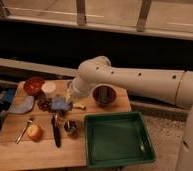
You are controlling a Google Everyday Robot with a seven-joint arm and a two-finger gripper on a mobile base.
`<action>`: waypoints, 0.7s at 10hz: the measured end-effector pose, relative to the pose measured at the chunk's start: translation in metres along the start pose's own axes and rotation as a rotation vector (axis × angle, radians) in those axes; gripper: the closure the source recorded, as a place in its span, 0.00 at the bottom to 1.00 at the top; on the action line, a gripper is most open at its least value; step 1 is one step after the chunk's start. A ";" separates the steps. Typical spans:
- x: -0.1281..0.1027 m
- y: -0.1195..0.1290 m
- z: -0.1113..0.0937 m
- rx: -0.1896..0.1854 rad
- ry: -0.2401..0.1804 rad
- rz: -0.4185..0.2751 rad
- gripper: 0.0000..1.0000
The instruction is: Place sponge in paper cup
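The blue sponge (pixel 59 104) is held well above the wooden table (pixel 40 152), at the end of my white arm. My gripper (pixel 75 98) is shut on the sponge; its fingers are mostly hidden behind the sponge and wrist. The white paper cup (pixel 48 88) stands upright a little behind and left of the sponge, apart from it, next to the reddish-brown bowl (pixel 34 85).
A grey-blue cloth (pixel 21 105) lies at the left. A dark bowl (pixel 104 95) sits at the back right. A small metal cup (pixel 70 128), a dark utensil (pixel 56 134), an orange fruit (pixel 35 132) and a spoon (pixel 23 131) lie in front. A green tray (pixel 118 139) fills the front right.
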 end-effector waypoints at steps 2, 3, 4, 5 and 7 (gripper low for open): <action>-0.006 -0.002 -0.003 0.000 -0.002 0.005 1.00; -0.006 -0.003 -0.003 0.000 -0.002 0.006 1.00; -0.006 -0.002 -0.002 0.000 -0.001 0.005 1.00; -0.006 -0.003 -0.001 -0.001 -0.003 0.007 1.00; -0.023 -0.009 0.005 -0.005 -0.010 0.008 1.00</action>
